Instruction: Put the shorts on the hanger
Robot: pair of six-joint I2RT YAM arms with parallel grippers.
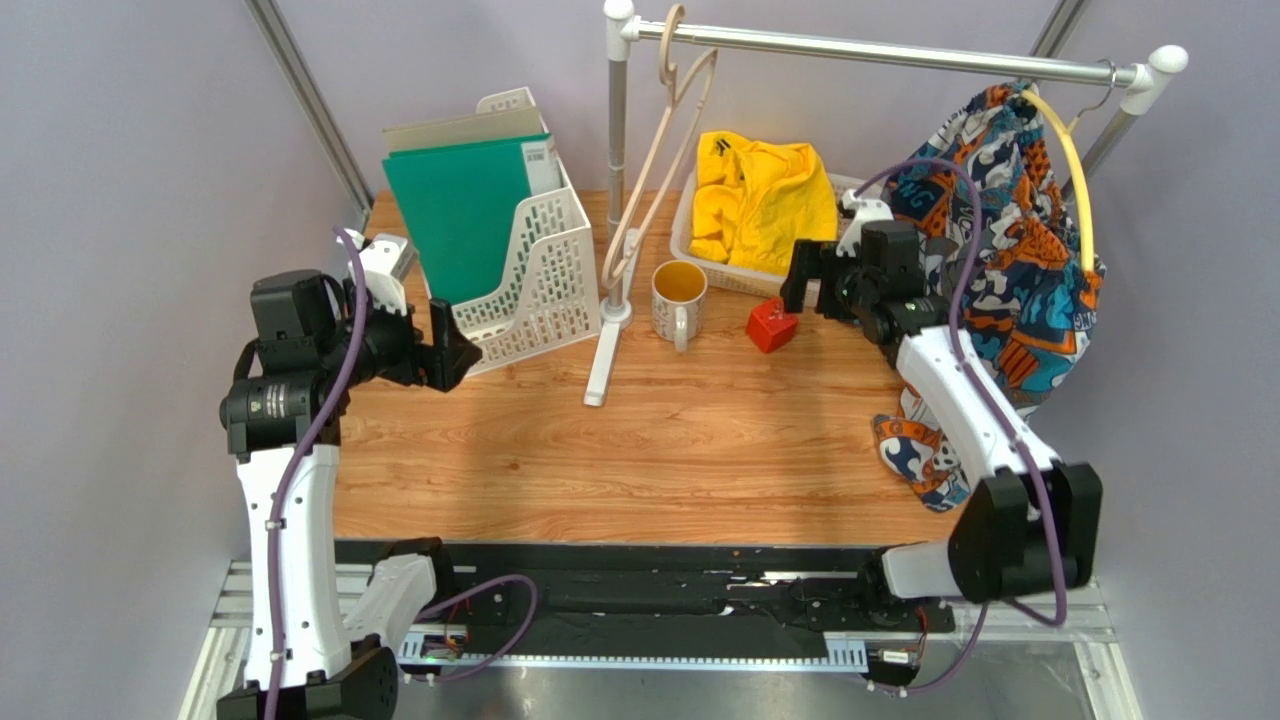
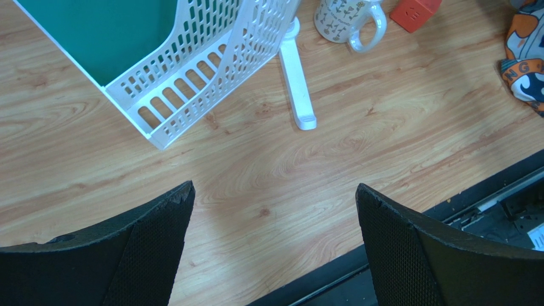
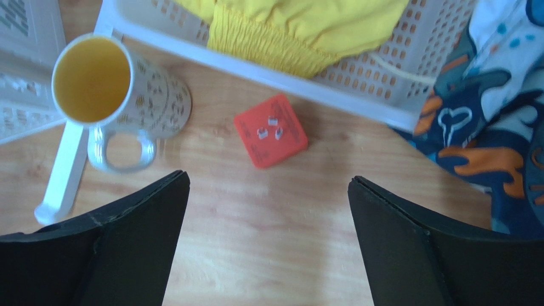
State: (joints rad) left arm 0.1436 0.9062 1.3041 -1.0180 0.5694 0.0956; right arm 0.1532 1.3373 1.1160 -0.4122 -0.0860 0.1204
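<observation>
Pale lilac walls (image 1: 135, 135) surround a wood-grain table (image 1: 691, 450).

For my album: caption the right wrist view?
Right gripper, open, faces red block, mug and yellow shorts in a basket.

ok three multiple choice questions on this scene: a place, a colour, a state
1. Where are the shorts? A on the floor; B in the white basket; C on a chair.
2. What colour is the small block beside the mug? A red; B blue; C green.
3. The right gripper is: A shut on the shorts; B shut on the mug; C open, empty.
Answers: 1 B, they lie heaped in the basket; 2 A, it is red; 3 C, its fingers stand wide apart with nothing between.
</observation>
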